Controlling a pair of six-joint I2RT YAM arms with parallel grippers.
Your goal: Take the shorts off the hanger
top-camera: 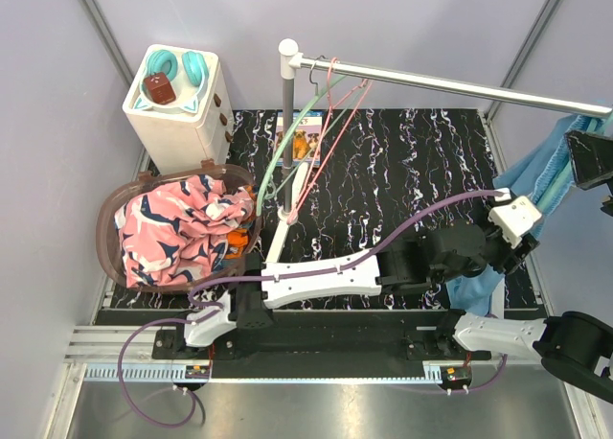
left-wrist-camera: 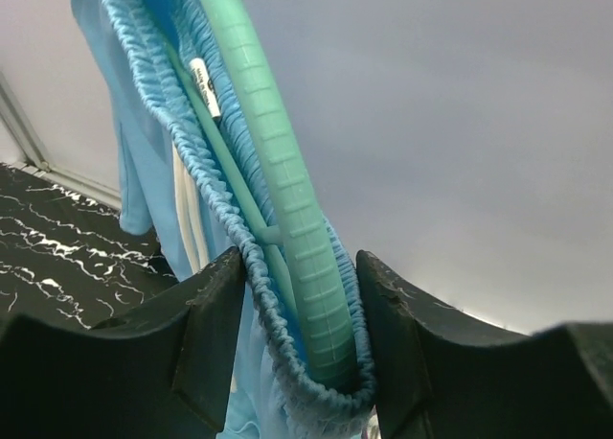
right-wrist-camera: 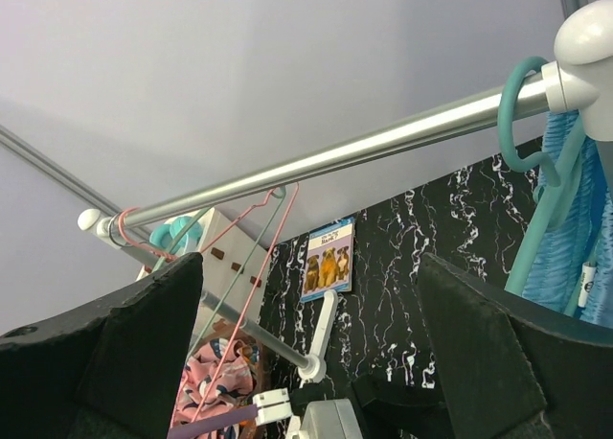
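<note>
The step in hand looks like the last of three. The pink shorts [top-camera: 168, 228] and a patterned orange pair [top-camera: 239, 240] already lie in the basket [top-camera: 103, 230] at the bench's [top-camera: 402, 171] left edge. The light blue shorts [top-camera: 551, 166] are not yet off their green hanger [left-wrist-camera: 278, 171], which hooks on the rail [right-wrist-camera: 335, 156] out past the bench's right edge.

The left fingers [left-wrist-camera: 211, 334] stand partly drawn in, one on each side of the gathered waistband, with the hanger's arm between them too. The cloth seems to meet both inner faces, but I cannot tell whether they truly pinch it. The right fingers [right-wrist-camera: 134, 343] are released and spread wide with nothing between them, looking up at the rail beside the hanger's hook.

The next move probably calls for a firm hold on the waistband alone (not the plastic), then a pull down and off the hanger's end. The free right arm could steady the hanger.
</note>
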